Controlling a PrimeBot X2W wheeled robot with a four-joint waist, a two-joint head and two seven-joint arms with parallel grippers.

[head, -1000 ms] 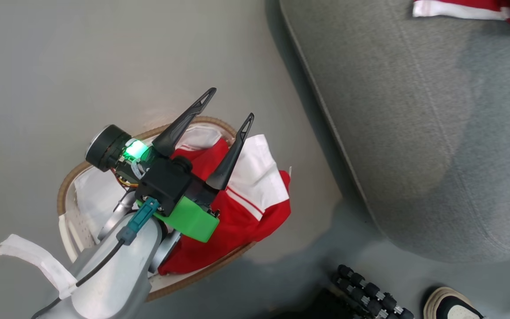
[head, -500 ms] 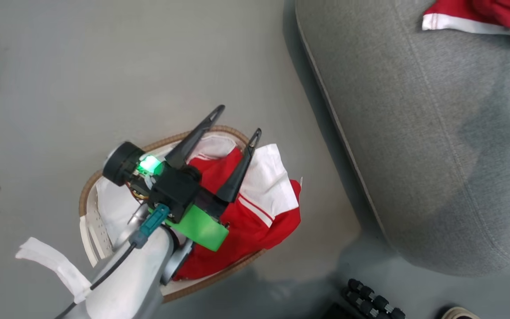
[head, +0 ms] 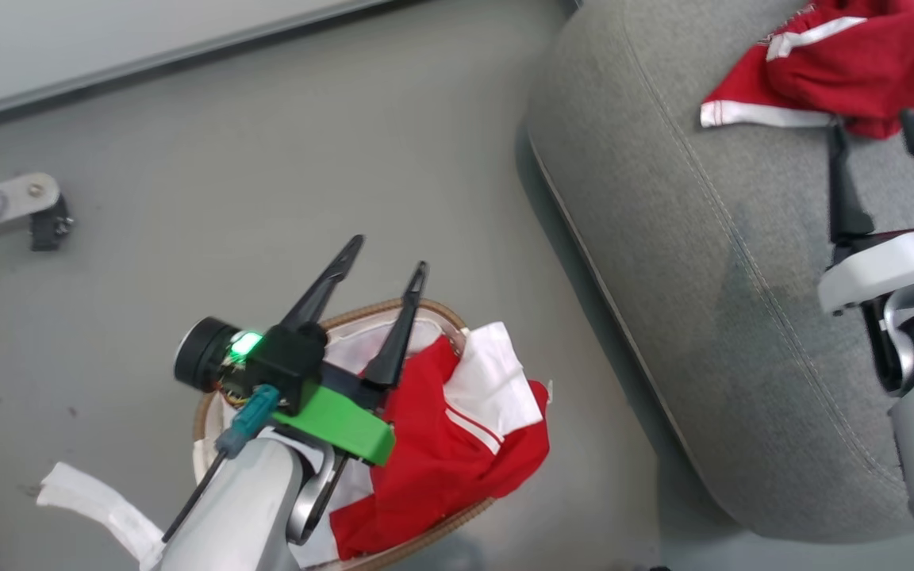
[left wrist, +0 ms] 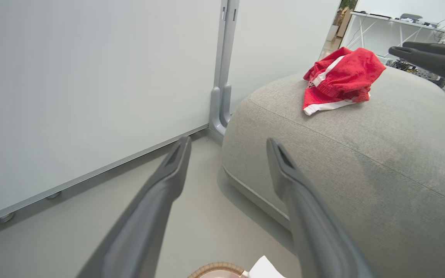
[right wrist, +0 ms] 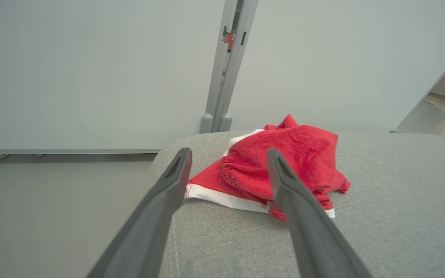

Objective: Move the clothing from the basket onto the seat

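Now right claw (head: 871, 125) in view over seat (head: 663, 277) — left claw (head: 390, 252) still above basket (head: 457, 519).

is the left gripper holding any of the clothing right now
No, the left gripper is spread open above the basket with nothing between its fingers; the red clothing lies loose in the basket.

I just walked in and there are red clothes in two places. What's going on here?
Laundry is being moved from the oval white basket with a brown woven rim to the large grey fabric seat. One crumpled red garment with white trim lies on the seat, the open right gripper pointing at it. A red-and-white striped garment sits in the basket, draped over its rim, and the open left gripper hovers above, holding nothing.
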